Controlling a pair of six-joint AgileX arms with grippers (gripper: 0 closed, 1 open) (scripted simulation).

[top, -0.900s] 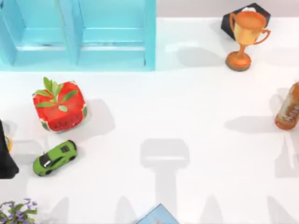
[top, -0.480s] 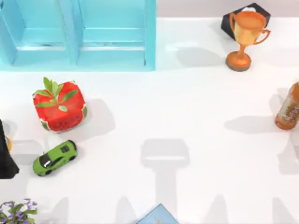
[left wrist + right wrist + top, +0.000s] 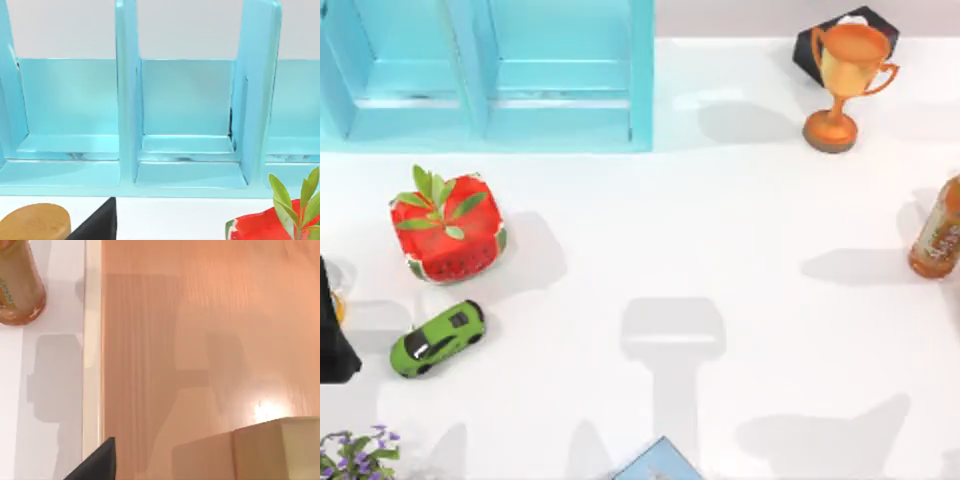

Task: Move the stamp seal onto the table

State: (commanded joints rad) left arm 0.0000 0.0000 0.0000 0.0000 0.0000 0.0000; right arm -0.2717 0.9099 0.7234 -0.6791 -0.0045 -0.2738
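A tan-brown rounded block shows in the left wrist view, in front of the turquoise shelf unit; its lower part is cut off. A black part of my left gripper sits right beside it, not around it. From above, my left gripper is at the table's far left edge, with a tan sliver of that block beside it. The white table spreads across the view. My right gripper hangs past the table's right edge, over a wooden floor.
Near the left arm stand a watermelon-patterned planter, a green toy car and a purple-flowered plant. An orange-gold trophy and a black box stand at the back right. An orange bottle is at the right edge.
The shadows at the table's right edge have gone and a broad new shadow lies at the lower right, so the right arm has moved. Objects and the left gripper stay put.
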